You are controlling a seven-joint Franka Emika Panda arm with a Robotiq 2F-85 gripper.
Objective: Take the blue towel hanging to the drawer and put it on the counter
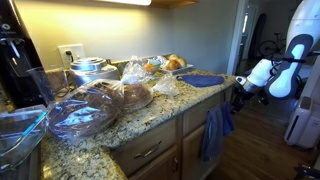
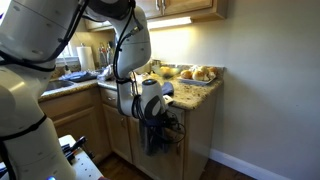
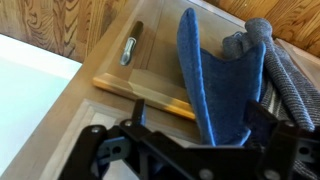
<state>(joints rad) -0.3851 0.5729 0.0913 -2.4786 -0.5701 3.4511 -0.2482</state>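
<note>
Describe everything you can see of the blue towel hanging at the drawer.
The towel is dull slate-blue, limp soft cloth in long vertical folds. It hangs from the wooden drawer, beside the handle, below the counter edge. A grey cloth sits right beside it. The open gripper is close; contact unclear.

I have clear room above the dark wooden floor point(image 1: 262, 150). Straight ahead hangs the limp slate-blue towel point(image 3: 215, 95). In the wrist view a grey ribbed cloth point(image 3: 288, 75) sits just beside it on the right, while the honey-brown wooden drawer front point(image 3: 155, 72) on its left is bare but for a metal handle point(image 3: 130, 50). On the speckled granite counter point(image 1: 165, 112), clear plastic bread bags point(image 1: 95, 105) and a bright blue oval mat point(image 1: 203, 79) leave only the front edge strip free.
</note>
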